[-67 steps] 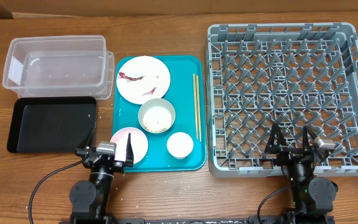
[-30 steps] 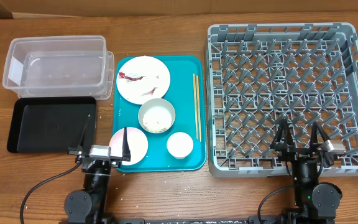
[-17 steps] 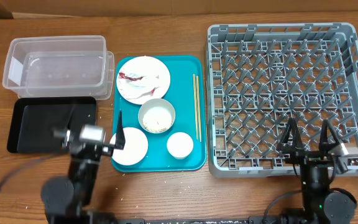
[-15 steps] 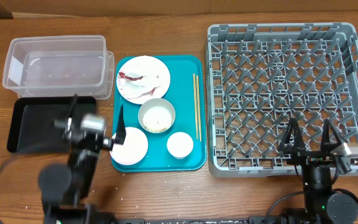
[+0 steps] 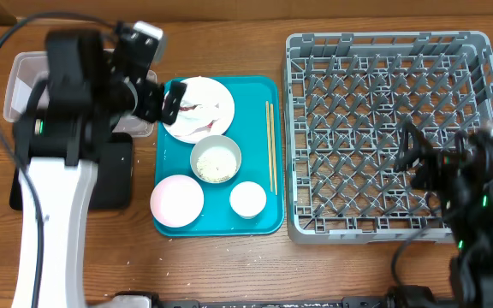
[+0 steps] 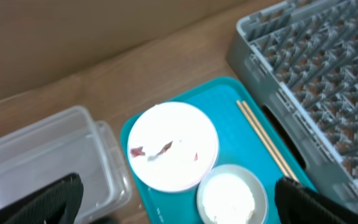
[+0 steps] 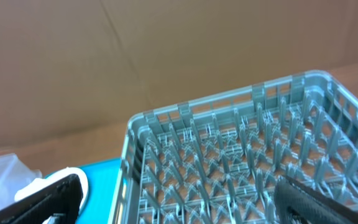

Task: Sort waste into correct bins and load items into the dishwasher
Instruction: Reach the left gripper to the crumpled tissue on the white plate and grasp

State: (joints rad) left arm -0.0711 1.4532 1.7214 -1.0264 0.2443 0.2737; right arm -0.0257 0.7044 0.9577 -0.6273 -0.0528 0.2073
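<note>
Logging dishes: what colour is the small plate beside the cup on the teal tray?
The small plate is pale pink, clearest in the overhead view.

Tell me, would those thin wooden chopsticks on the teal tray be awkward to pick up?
Probably. The chopsticks look thin and lie flat on the teal tray, so gripping them seems fiddly. Being long, light sticks, they'd likely stay stiff but roll or separate if nudged.

Teal serving tray [image 5: 251, 128]; grey lattice rack [image 5: 388, 38]. White plate [image 5: 204, 103] with red smears; pale pink plate [image 5: 176, 201]. Black tray [image 5: 116, 175], brown wood-grain tabletop [image 5: 229, 265].
</note>
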